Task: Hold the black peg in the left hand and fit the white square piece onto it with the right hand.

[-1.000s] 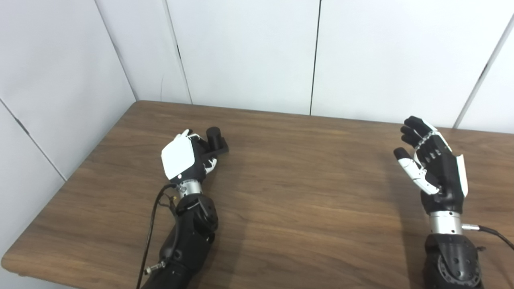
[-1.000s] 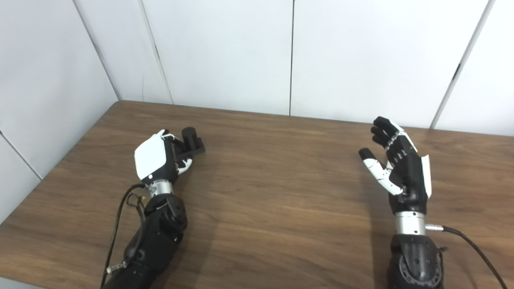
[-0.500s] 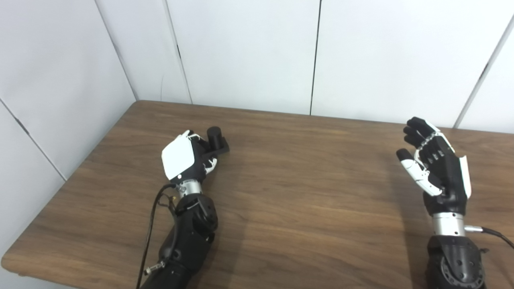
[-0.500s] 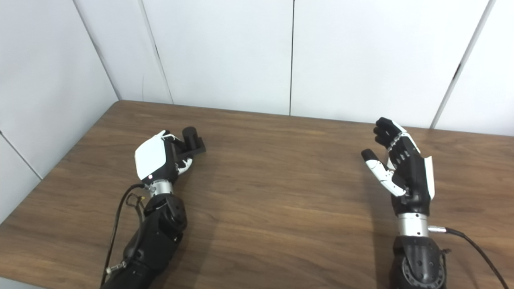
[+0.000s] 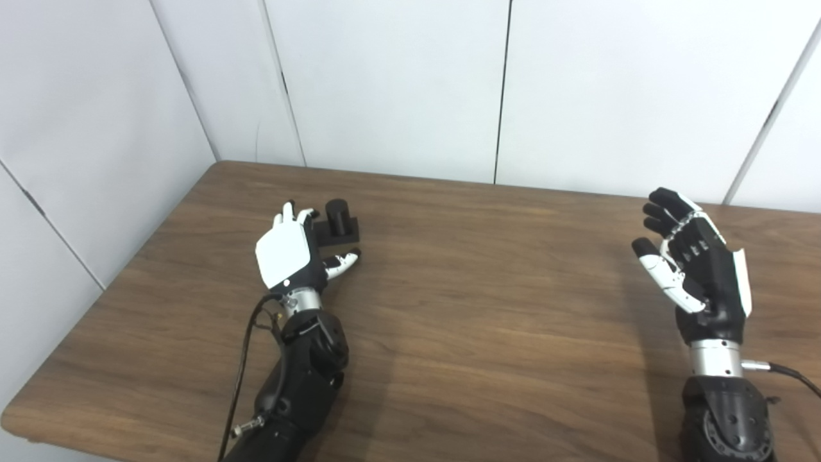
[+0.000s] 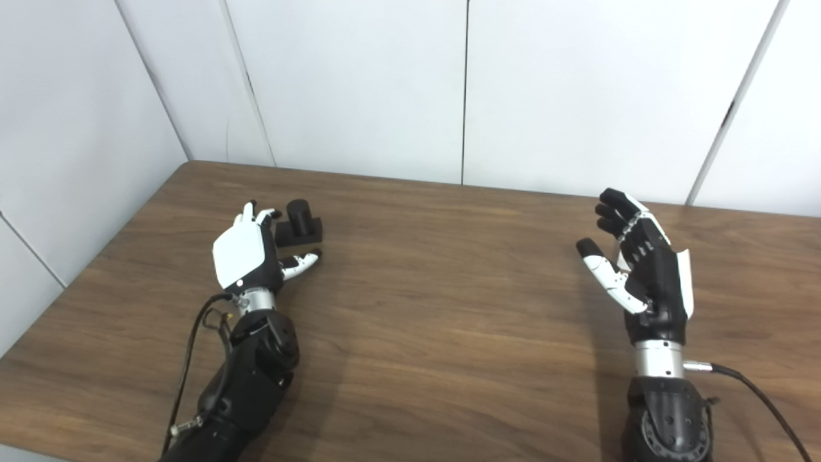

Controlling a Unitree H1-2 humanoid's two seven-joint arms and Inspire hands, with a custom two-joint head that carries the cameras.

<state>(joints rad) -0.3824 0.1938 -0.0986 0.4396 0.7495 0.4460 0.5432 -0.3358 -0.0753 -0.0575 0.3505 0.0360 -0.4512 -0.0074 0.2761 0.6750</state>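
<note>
**Black peg released onto table**

The black peg (image 5: 338, 223) now stands on the table (image 5: 487, 301) just beyond the left hand (image 5: 285, 253), whose fingers have opened off it. A moment ago they gripped it. The right hand (image 5: 696, 269) waits open and empty. No white square piece is visible.

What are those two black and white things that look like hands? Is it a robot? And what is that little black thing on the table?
Yes, it is a robot. Both pictures come from two cameras on its head, side by side, so you see the same brown table twice. The arms reach in from the bottom. The left hand lies low with its fingers spread, right beside a small black peg standing on its flat base on the table. It holds nothing. The right hand is raised, open and empty too. No white square piece shows anywhere.
</note>
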